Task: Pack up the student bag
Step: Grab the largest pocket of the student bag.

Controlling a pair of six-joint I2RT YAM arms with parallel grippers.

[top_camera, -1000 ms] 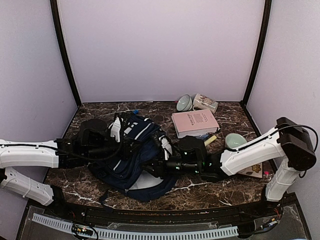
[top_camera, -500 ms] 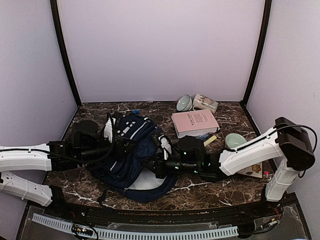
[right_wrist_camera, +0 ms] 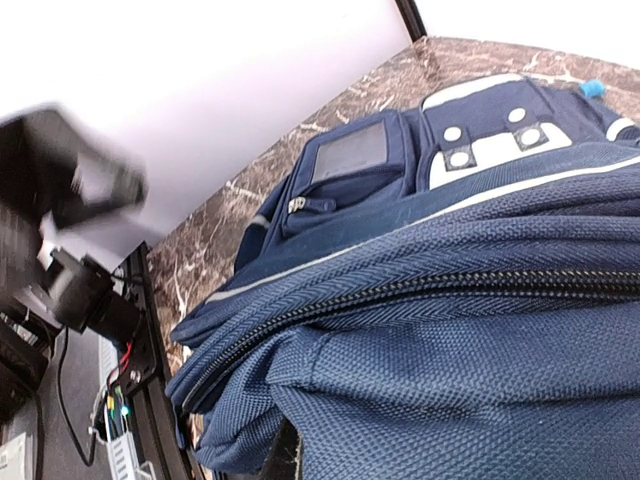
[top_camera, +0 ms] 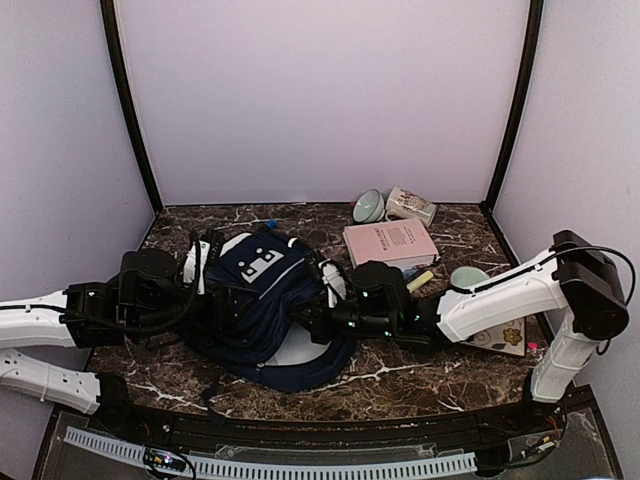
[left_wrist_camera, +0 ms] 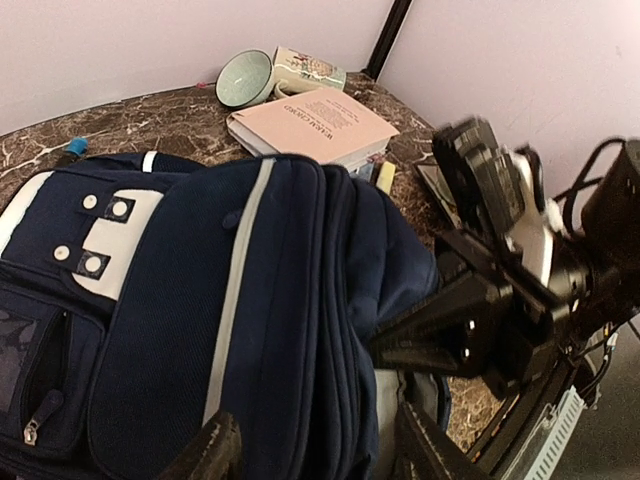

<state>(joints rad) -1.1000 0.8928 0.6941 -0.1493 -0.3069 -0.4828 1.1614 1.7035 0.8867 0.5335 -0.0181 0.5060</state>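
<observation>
Large navy-blue fabric backpack point(top_camera: 255, 300) with white trim slumped on dark marble desk point(top_camera: 420, 375). Left jaws apart at backpack's left side. Right jaws together against backpack's right edge.

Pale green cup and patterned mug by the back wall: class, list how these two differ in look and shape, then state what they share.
Colour: the pale green cup is plain, while the patterned mug is white with printed pictures.
Shape: the pale green cup is wide and bowl-like, while the patterned mug is a narrower, straight-sided cylinder.
Shared: both lie tipped over rather than upright, side by side near the back wall, behind the pink book.
</observation>
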